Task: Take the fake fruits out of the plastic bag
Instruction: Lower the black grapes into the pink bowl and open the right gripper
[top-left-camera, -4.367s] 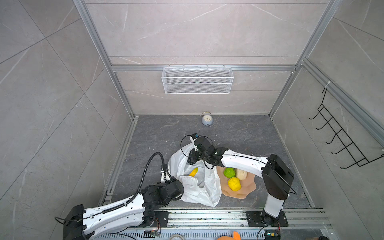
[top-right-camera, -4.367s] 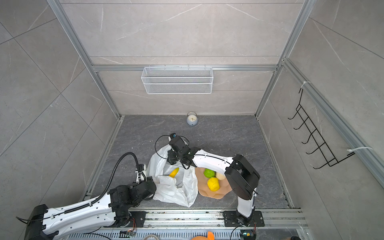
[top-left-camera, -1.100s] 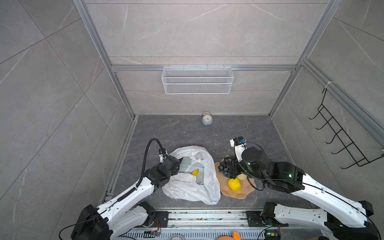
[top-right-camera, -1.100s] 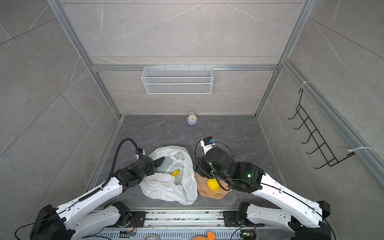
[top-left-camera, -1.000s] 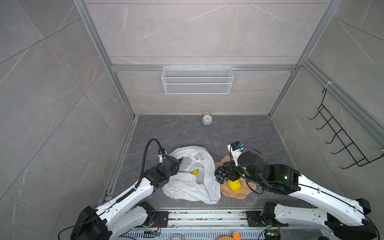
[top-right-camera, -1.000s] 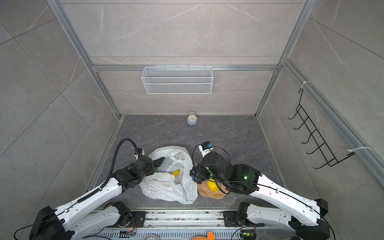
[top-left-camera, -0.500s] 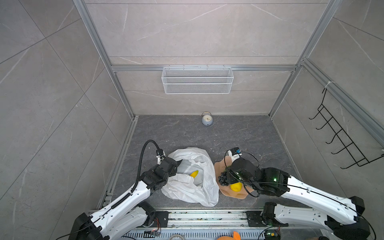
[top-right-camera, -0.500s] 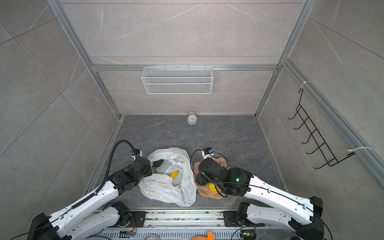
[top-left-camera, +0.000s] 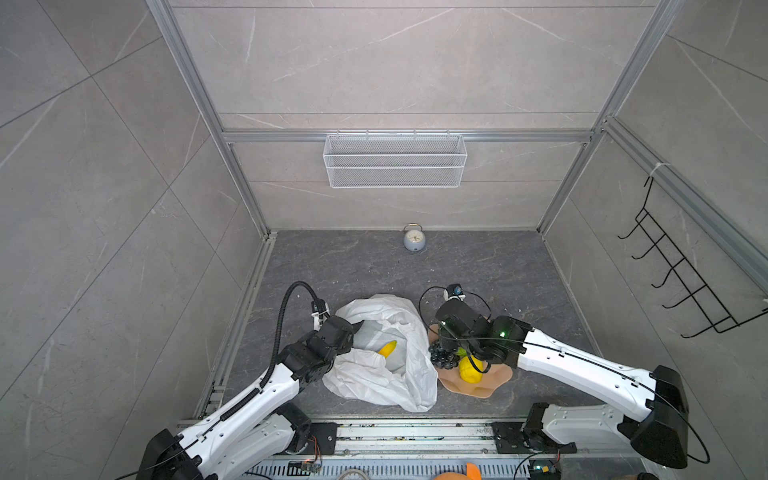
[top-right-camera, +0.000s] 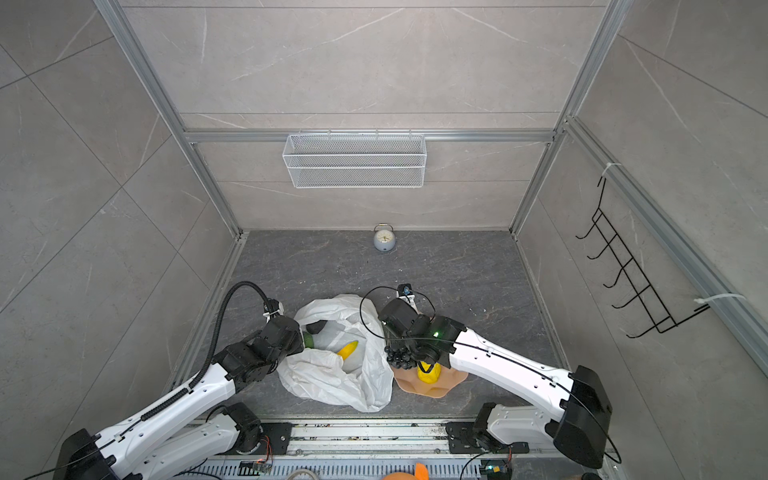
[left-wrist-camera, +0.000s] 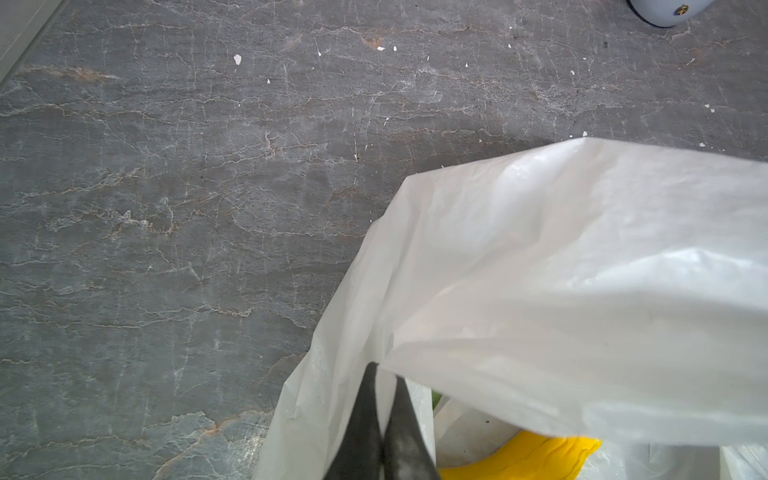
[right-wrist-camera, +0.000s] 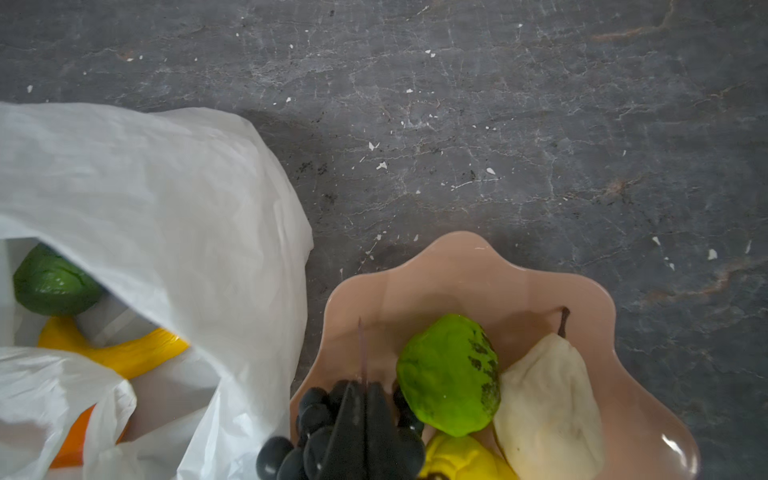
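on the left, the left arm (top-left-camera: 266, 386) reaches to the left edge of the white plastic bag (top-left-camera: 399, 316). the bag lies crumpled on the dark grey table (top-left-camera: 353, 266), with its mouth open upward. the left jaws are clenched. in the left wrist view a fold of the bag's rim is pinched between their tips and held up like a small roof.

under this lifted rim, inside the bag, lies a yellow banana (top-left-camera: 387, 348). the right wrist view also shows a dark green round fruit (right-wrist-camera: 52, 286) near the banana in the bag. an orange fruit (right-wrist-camera: 72, 440) is there too, half hidden under the film.

just right of the bag, the right jaws are clenched on the thin stem of the dark purple grape bunch (top-left-camera: 442, 359). the stem stands out beyond their tips, and the grapes hang below and around them. the bunch is outside the bag, above the rim of the peach-pink scalloped bowl (right-wrist-camera: 457, 270), on the side nearest to the bag. i cannot tell whether the grapes touch the bowl.

in the bowl a light green fruit (right-wrist-camera: 449, 374) lies against a pale pear (right-wrist-camera: 548, 399). a yellow fruit (top-left-camera: 469, 370) lies just beside the grapes. the right arm (top-left-camera: 573, 370) comes in from the front right.

at the far edge of the table, well apart from all this, a small grey alarm clock (top-left-camera: 414, 240) stands by the back wall.
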